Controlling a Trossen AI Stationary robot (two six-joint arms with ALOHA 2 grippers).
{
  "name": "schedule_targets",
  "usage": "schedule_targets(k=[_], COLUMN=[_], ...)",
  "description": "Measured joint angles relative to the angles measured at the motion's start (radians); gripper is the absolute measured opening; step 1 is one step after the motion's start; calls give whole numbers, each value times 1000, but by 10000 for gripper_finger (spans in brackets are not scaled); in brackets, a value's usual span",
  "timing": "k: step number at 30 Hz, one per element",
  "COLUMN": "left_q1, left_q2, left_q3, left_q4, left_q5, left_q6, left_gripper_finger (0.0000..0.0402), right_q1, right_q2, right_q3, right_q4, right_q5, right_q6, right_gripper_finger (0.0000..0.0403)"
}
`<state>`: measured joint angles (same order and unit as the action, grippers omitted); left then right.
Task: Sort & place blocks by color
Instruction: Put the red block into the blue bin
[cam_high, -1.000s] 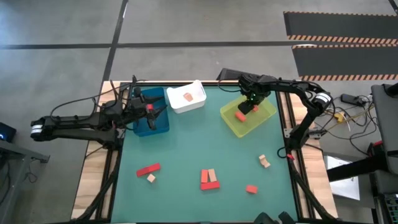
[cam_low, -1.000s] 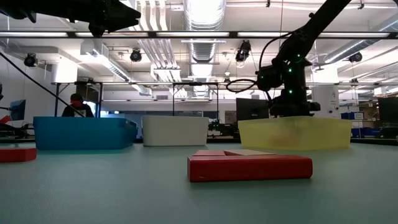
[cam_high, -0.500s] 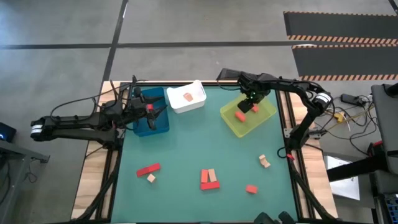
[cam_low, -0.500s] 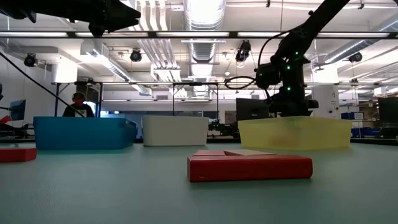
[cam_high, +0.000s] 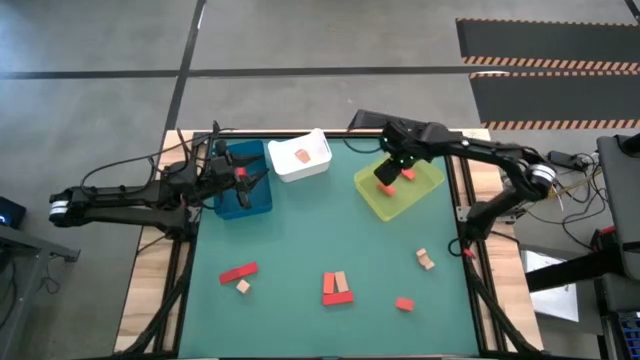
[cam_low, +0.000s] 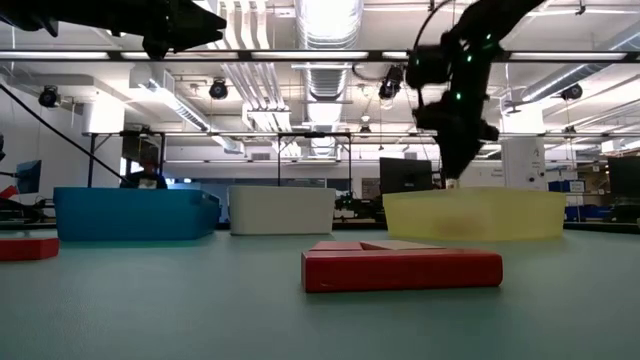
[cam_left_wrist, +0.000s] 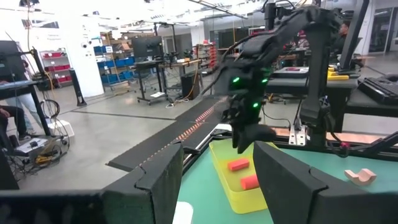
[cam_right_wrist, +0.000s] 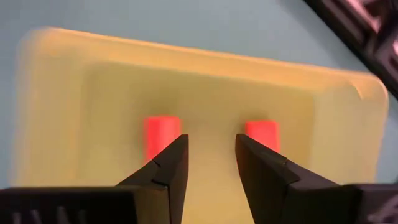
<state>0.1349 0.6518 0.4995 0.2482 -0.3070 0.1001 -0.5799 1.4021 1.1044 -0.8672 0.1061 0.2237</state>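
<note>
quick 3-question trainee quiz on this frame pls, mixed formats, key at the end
1. True or false: the right claw hangs open over the yellow-green bin, holding nothing.
2. How many orange blocks lie in the yellow-green bin?
3. Over which bin is the left claw waiting? A) white bin B) blue bin C) yellow-green bin

Key
1. True: the right wrist view shows an empty gap between its fingers.
2. Two: one orange block and a second orange block, lying apart.
3. B: the blue bin. The white bin beside it holds one block.
</note>
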Motion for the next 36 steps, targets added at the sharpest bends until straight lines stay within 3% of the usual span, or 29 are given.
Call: schedule_targets(k=[5, 17, 26, 29, 36], left_q1=[0, -1, -69, -126, -309], left_q2=[2, 18, 123, 173, 359], left_q3=[-3, -16, -16, 12, 130], left_q4=[-4, -115, -147, -297, -785], left_q5=[0, 40, 267, 334, 340], left_q6=[-43, -286, -469, -557, -771], left_gripper_finger=[180, 180, 180, 180, 180], right_q1=[128, 444, 577, 593, 595], right_q2=[-100, -192, -190, -190, -189], right_q3=[-38, -99, -216, -247, -278], right_q4=[105, 378, 736, 807, 826], right_q5=[11, 192, 192, 192, 192], right_q6=[26, -27, -157, -185, -191], right_gripper_finger=[113, 89, 70, 68, 72])
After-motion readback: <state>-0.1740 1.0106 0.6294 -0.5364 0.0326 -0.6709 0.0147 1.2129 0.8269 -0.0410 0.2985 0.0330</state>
